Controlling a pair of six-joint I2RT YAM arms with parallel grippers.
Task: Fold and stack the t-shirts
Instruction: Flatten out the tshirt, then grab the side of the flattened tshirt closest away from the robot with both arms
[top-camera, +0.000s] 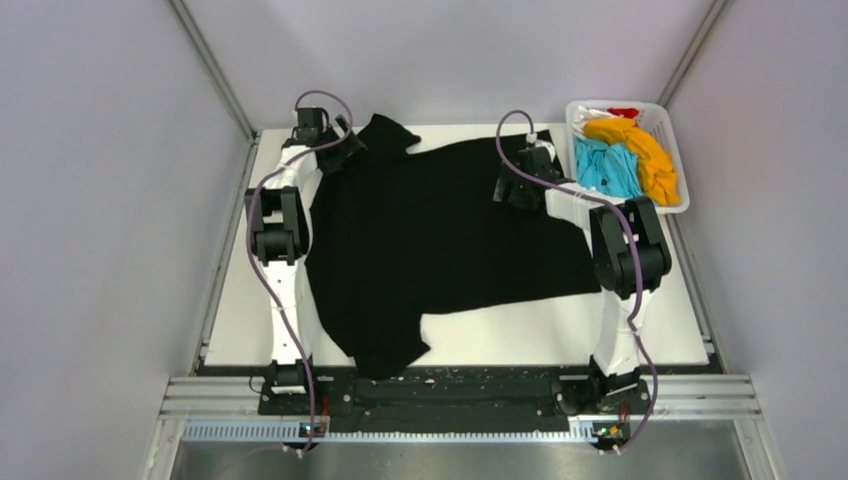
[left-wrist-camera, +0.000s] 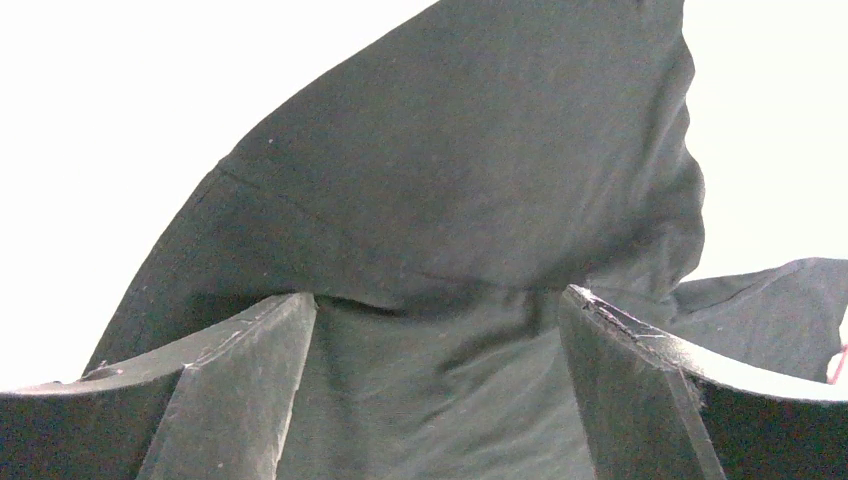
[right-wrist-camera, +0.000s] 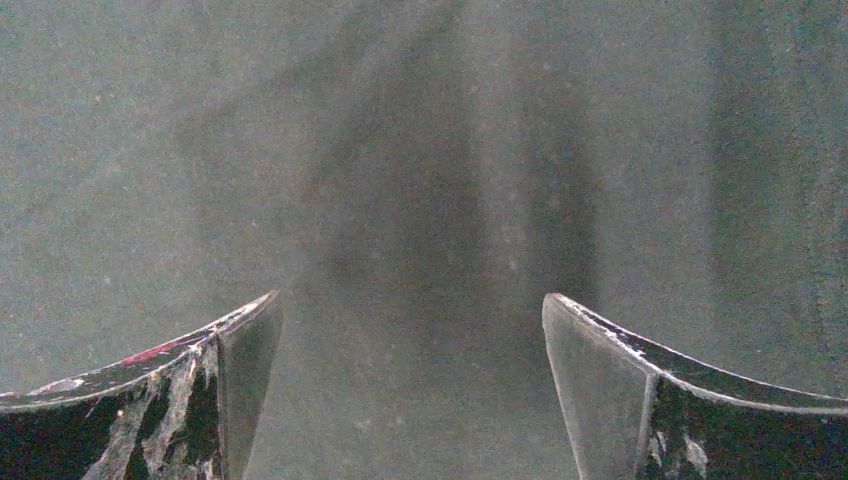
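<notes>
A large black t-shirt (top-camera: 440, 230) lies spread flat on the white table, one sleeve at the back left and one at the front. My left gripper (top-camera: 345, 148) is open at the back-left sleeve (left-wrist-camera: 470, 190), its fingers spread over the cloth. My right gripper (top-camera: 518, 190) is open over the shirt's back right part, and black cloth (right-wrist-camera: 420, 180) fills its view between the spread fingers. Orange (top-camera: 640, 150), sky-blue (top-camera: 608, 165), white (top-camera: 592, 116) and red (top-camera: 625, 112) shirts lie bunched in the basket.
A white plastic basket (top-camera: 682, 205) stands at the table's back right corner. Bare white table (top-camera: 560, 325) shows in front of the shirt on the right. Grey walls close in on both sides.
</notes>
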